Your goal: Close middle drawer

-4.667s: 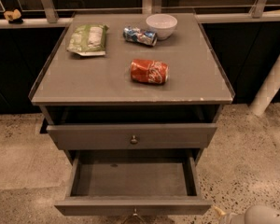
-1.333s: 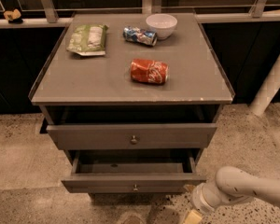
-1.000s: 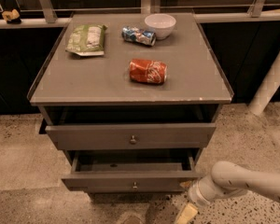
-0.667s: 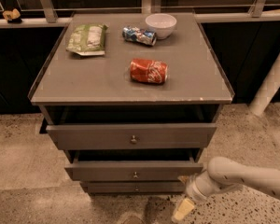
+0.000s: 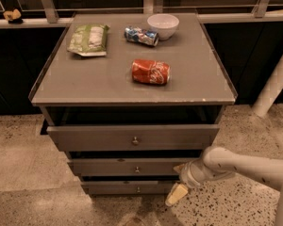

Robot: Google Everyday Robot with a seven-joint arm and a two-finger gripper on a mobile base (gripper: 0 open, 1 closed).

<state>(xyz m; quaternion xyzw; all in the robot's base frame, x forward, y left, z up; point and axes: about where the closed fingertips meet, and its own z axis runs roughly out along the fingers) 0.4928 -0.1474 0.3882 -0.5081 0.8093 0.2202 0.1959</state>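
The grey cabinet has three drawers. The middle drawer (image 5: 132, 166), with a flat front and a small round knob, is still partly open, only slightly ahead of the lowest drawer (image 5: 127, 188). The top drawer (image 5: 132, 136) sticks out a little. My gripper (image 5: 178, 181) is at the right end of the middle drawer front, low beside the cabinet's right side, on a white arm that comes in from the right.
On the cabinet top (image 5: 85, 81) lie a red soda can (image 5: 151, 71), a blue can (image 5: 140, 35), a white bowl (image 5: 162, 25) and a green chip bag (image 5: 88, 39). A white post (image 5: 273, 84) stands at the right. Speckled floor surrounds the cabinet.
The middle drawer was pulled far out and has slid most of the way back in but is still partly open. My gripper came in from the lower right and followed the drawer front toward the cabinet.
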